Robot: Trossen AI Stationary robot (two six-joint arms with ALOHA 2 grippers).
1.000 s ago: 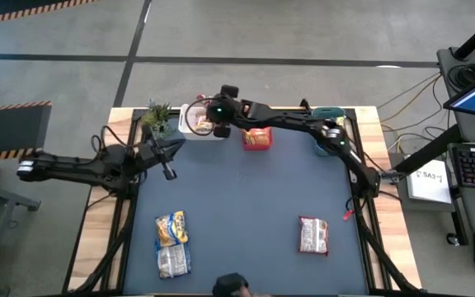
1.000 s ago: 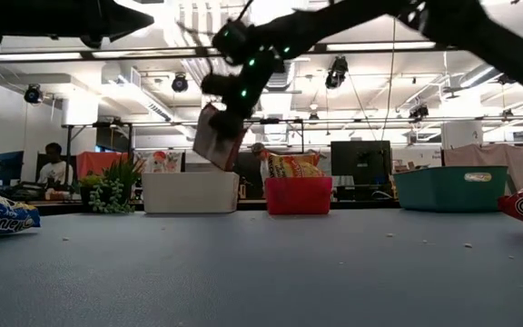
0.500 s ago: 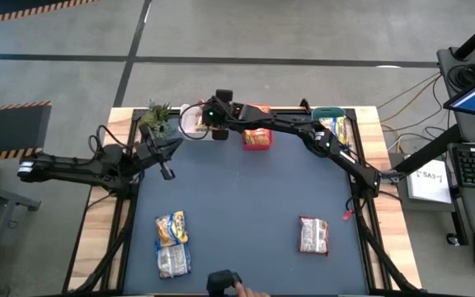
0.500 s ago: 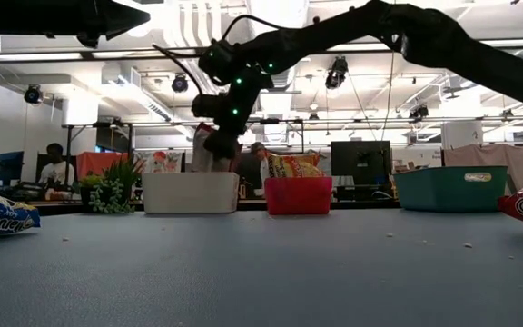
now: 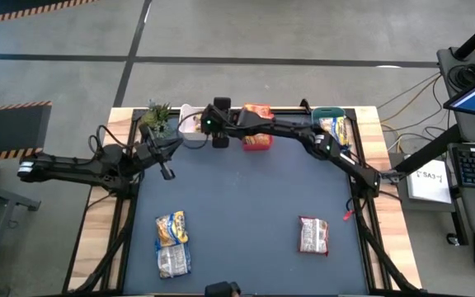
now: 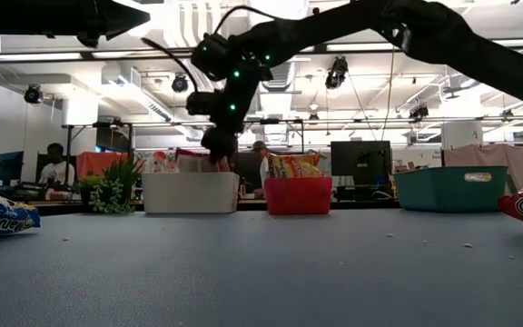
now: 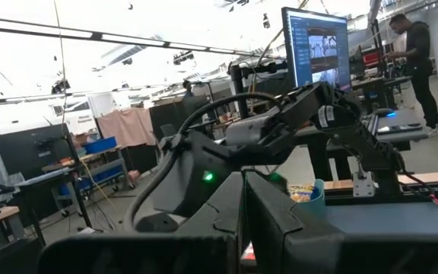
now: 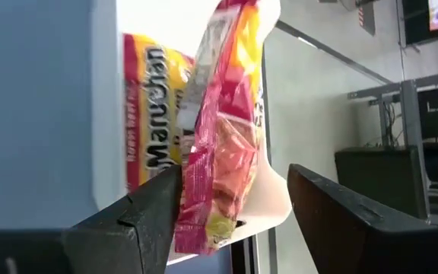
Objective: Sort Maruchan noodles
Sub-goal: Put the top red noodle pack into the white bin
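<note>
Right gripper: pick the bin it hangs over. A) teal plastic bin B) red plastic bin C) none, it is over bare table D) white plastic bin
D: the high view shows the right gripper at the white plastic bin, and its wrist view shows open jaws around a pink-and-yellow crinkly noodle packet in that bin.

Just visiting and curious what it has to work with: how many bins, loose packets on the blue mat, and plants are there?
Bins: 3 (white bin, pink bin, teal bin)
Loose packets: 3 (blue-yellow packet, silvery packet, red-and-white packet)
Plants: 1 (green plant)
Total: 7
</note>
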